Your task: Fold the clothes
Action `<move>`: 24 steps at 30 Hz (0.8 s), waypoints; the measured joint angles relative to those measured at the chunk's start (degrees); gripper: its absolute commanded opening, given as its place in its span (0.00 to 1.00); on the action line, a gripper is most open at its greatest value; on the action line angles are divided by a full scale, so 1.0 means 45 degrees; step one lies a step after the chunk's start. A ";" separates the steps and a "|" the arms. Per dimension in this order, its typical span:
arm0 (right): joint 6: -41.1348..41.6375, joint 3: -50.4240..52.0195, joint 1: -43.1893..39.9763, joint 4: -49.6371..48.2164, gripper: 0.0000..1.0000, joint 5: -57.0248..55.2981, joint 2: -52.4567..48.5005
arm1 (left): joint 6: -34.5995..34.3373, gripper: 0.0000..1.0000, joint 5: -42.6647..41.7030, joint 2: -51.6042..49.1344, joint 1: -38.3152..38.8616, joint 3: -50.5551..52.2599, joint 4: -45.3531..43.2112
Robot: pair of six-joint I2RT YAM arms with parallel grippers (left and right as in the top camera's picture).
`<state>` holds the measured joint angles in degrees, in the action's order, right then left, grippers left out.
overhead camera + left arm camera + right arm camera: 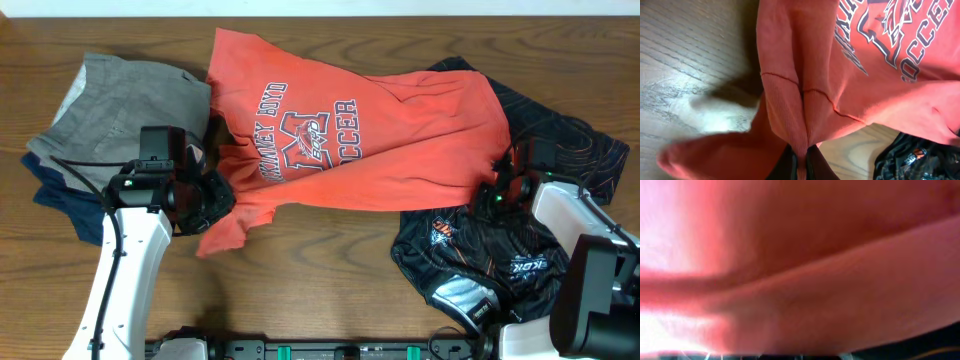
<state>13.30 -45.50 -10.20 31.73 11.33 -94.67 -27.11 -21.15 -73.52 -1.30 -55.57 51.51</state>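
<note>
On the table (330, 255), we note left jaws pinched onto a T-shirt (400, 130) fold; right jaws against fabric, gap not discernible.

Cloth on wood.
I see the T-shirt (400, 130) as matt, finely ribbed cotton; the black garment (470, 255) right of it looks slick; the table (320, 275) is grained wood.

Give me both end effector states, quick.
Left end effector: closed on the T-shirt.
Right end effector: cannot be told; red fabric fills its view.
</note>
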 measured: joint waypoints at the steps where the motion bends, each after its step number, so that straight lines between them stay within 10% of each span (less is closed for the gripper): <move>1: 0.0199 -0.0068 -0.0044 -0.0189 0.08 -0.0238 -0.0058 | 0.0000 0.06 0.0034 0.0000 0.0000 -0.0005 -0.0005; 18: 0.3118 -0.4449 -0.8131 0.1486 0.11 -0.6717 -0.1545 | 0.0000 0.06 0.0117 0.0000 0.0000 -0.0005 0.0053; 24: 0.2759 -0.6645 -0.9913 0.1807 0.13 -0.4478 -0.1545 | 0.0000 0.06 0.0121 0.0000 0.0000 0.0000 -0.0117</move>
<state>25.71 -75.40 -54.81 39.86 -8.82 -101.62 -27.11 -20.60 -73.52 -1.30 -55.57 50.98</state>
